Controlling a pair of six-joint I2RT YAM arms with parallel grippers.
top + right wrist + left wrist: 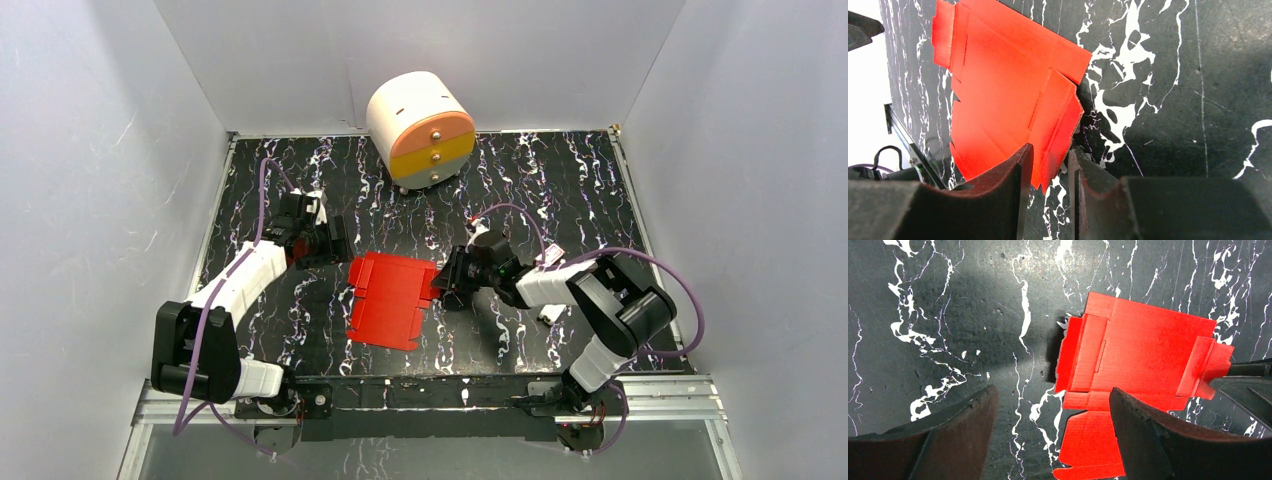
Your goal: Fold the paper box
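- Black tabletop [560,180] veined with white, boxed in by plain white walls [100,150] on three sides.
- The left gripper [335,240] hovers just off the far-left corner of the paper box [390,300]. Its jaws are spread wide, holding nothing and touching nothing.
- The right gripper [445,285] sits at the sheet's right edge with its jaws drawn fairly close.
- A raised side flap stands between the right gripper's fingers [1020,170]. Whether they press on the card I cannot tell.
- The paper box is a flat red flapped sheet lying mid-table between the two grippers.
- The top view gives the layout: both arms reach inward, and a round white, orange and yellow drawer unit [420,130] stands at the back, well apart from the sheet.
- The right wrist view alone shows the flap tilted up off the table while the middle of the sheet lies flat.
- The left wrist view shows creases and a small flap on the sheet's other side. It also shows dark fingertips meeting the far flap.
- The sheet's near edge lies close to the front rail.
- Bare table opens to the far right and near left.
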